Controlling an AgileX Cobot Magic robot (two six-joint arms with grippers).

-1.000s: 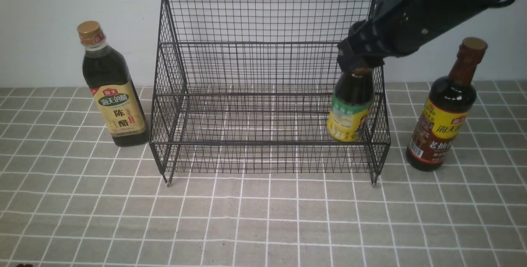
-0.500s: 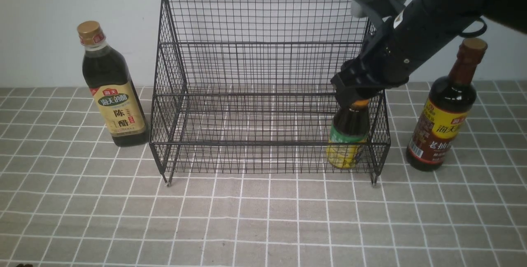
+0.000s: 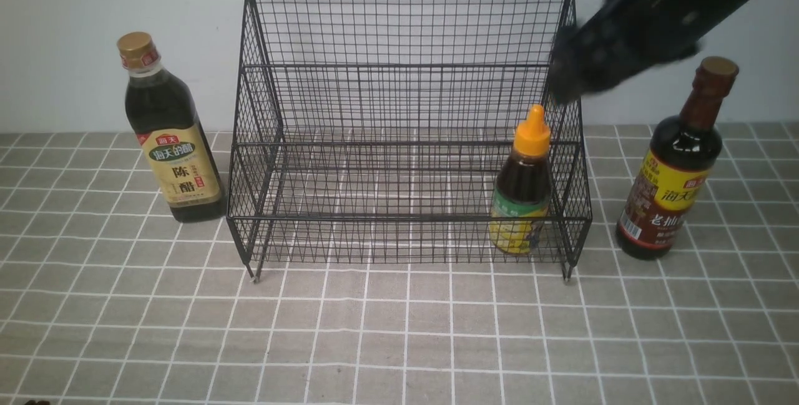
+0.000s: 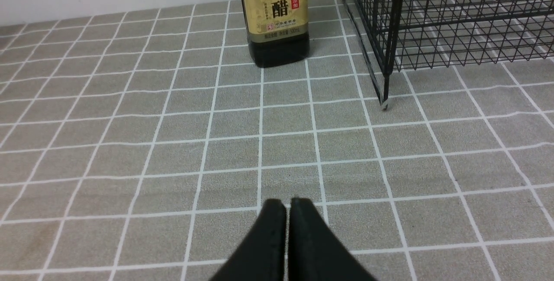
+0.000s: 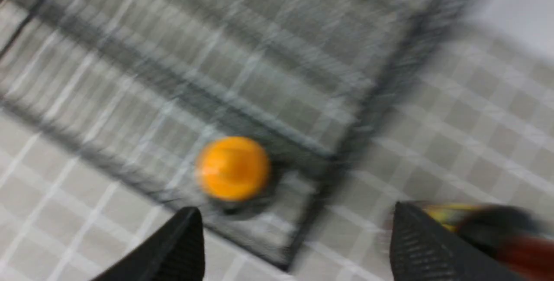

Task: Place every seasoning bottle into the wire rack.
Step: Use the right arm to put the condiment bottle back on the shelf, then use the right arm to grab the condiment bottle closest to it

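My right claw (image 5: 294, 209) gapes empty above the orange-nozzle bottle (image 3: 521, 199); rise straight, minding the brown-capped bottle (image 3: 677, 168) at its three o'clock

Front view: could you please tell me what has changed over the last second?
The right gripper lowered the orange-nozzle bottle onto the lower tier of the rack, at its right end, then opened, let go and lifted away. The rack, gold-capped bottle and brown-capped bottle have not moved.
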